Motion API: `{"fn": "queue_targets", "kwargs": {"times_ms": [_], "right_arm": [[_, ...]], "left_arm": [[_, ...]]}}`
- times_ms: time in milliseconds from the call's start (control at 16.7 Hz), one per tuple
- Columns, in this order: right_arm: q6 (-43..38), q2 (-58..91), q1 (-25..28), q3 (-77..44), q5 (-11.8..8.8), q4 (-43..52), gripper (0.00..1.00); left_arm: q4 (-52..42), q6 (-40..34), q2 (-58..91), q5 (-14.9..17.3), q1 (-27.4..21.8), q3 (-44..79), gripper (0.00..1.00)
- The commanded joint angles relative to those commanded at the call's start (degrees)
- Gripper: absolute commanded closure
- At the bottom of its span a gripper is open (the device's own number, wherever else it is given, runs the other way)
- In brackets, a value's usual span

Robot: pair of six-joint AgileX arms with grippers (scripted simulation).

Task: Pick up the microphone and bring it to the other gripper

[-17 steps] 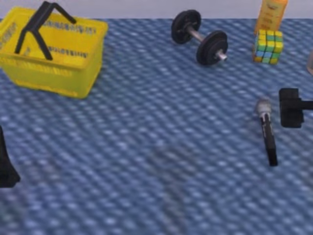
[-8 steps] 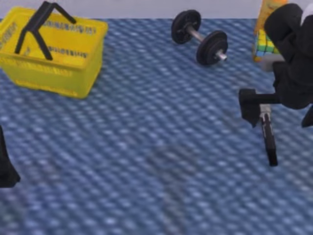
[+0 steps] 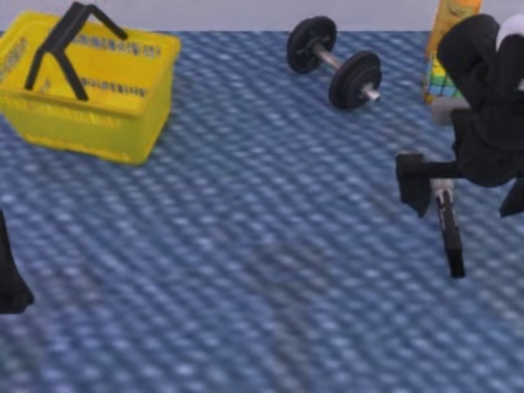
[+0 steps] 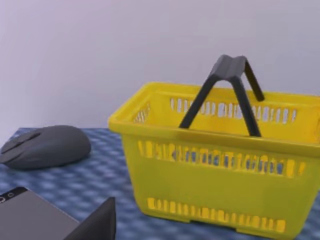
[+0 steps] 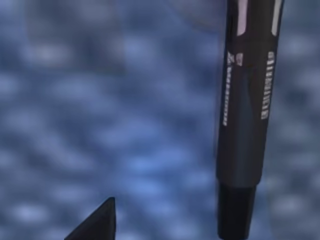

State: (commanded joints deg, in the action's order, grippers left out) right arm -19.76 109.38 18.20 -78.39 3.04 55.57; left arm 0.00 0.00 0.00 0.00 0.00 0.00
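The microphone (image 3: 449,233) lies on the blue cloth at the right, its slim black handle pointing toward the front edge. Its grey head is hidden under my right arm. My right gripper (image 3: 463,190) hangs open over the head end, with one finger (image 3: 412,182) left of the microphone and the other at the far right. In the right wrist view the handle (image 5: 242,125) runs close below, beside one fingertip (image 5: 102,222). My left gripper (image 3: 8,278) is parked at the left edge, open, with one fingertip (image 4: 100,225) showing.
A yellow basket (image 3: 90,86) with black handles stands at the back left. A dumbbell (image 3: 334,62) lies at the back centre. A coloured cube (image 3: 438,82) and an orange box (image 3: 452,16) sit behind my right arm. A grey mouse (image 4: 47,146) lies near the left gripper.
My right arm has swung in from the right edge and now covers the microphone's head. Its near finger went from right of the microphone to left of it. The left arm stayed still.
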Motion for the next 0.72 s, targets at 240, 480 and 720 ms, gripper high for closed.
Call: {"fn": "queue_targets", "kwargs": {"times_ms": [240, 480, 720], "right_arm": [[0.2, 4.6, -0.2, 4.3, 0.0, -9.2, 0.0], [0.4, 8.8, -0.4, 8.2, 0.0, -17.2, 0.0], [0.4, 9.3, -0.5, 8.5, 0.0, -17.9, 0.0]], "left_arm": [[0.0, 0.0, 0.0, 0.0, 0.0, 0.0, 0.0], [0.0, 0.0, 0.0, 0.0, 0.0, 0.0, 0.0], [0.0, 0.0, 0.0, 0.0, 0.0, 0.0, 0.0]]}}
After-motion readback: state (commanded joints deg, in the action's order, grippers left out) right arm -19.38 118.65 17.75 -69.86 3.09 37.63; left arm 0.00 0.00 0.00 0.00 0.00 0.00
